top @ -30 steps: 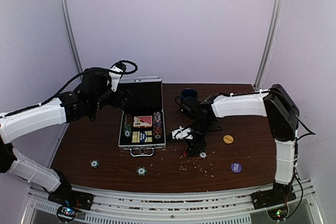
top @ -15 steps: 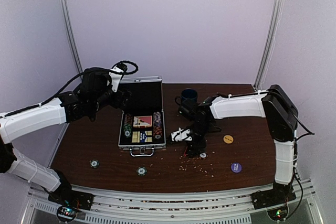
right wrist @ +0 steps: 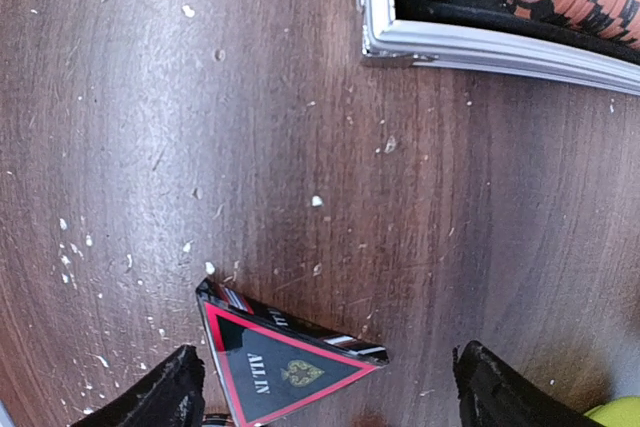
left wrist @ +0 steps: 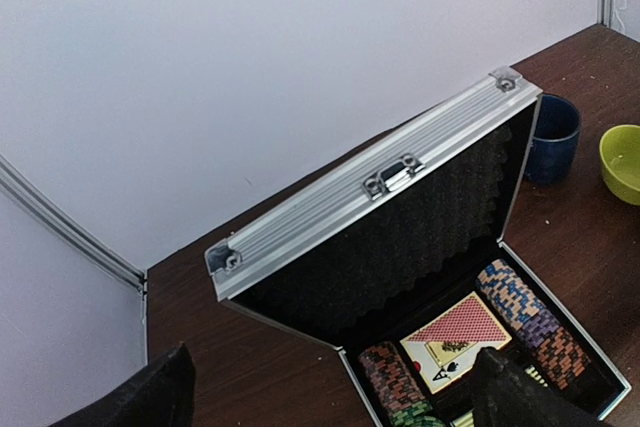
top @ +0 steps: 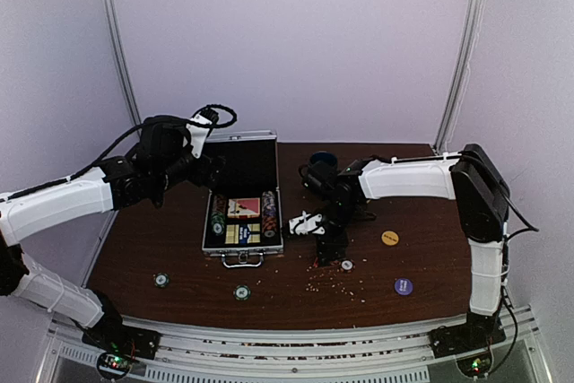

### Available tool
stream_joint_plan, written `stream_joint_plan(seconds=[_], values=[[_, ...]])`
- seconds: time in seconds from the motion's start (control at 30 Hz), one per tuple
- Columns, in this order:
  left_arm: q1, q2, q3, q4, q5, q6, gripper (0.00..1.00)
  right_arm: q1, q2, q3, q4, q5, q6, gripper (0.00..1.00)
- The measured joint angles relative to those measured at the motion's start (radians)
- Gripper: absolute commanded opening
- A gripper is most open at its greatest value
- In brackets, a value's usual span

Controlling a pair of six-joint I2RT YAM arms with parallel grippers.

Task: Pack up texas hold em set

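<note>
Though speck-strewn, dark wooden table (top: 152, 230)

Counter (top: 179, 230): dark brown wood, flecked with pale crumbs (top: 336, 286).
Left of centre: open briefcase (top: 244, 166).
Rear: blue mug (top: 321, 161).
Front: scattered chips (top: 241, 292), black-and-red triangle (right wrist: 275, 367).

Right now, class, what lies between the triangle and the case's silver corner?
In the right wrist view, only bare brown tabletop scattered with pale crumbs separates the triangle from the case.
</note>
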Motion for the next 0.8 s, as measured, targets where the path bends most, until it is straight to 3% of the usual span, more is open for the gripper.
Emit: stream_joint_plan(seconds=[0.27,0.8], values=[[0.000,0.000,0.000,0.000,0.018,0.000,0.98,0.000,0.000,0.001,-0.010,0.004,-0.002,0.88],[0.000,0.011,0.000,-0.005,0.045,0.001,0.98,0.000,0.032,0.001,-0.051,0.003,-0.010,0.74]])
